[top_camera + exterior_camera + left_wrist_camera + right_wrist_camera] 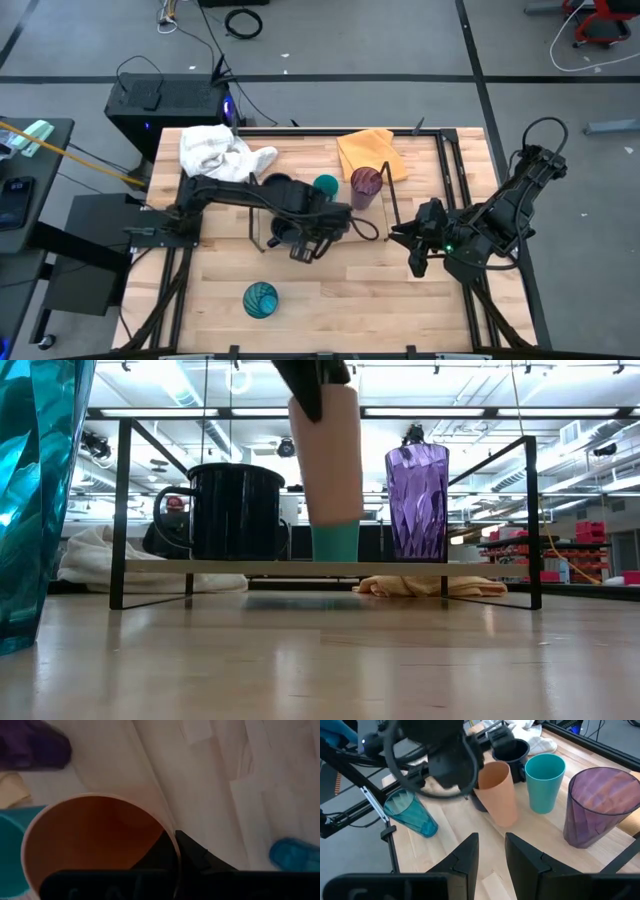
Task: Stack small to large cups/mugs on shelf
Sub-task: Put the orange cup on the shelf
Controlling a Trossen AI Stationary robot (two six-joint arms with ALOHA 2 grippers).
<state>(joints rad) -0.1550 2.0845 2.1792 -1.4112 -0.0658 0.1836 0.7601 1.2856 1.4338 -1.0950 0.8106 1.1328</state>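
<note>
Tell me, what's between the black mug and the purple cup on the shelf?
The small teal cup, seen in the right wrist view, with the left hand holding the orange cup in front.

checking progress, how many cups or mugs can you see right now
6: two dark mugs, a teal cup and purple tumbler on the shelf, an orange cup held by the left gripper, a patterned teal tumbler on the table. More may be hidden.
</note>
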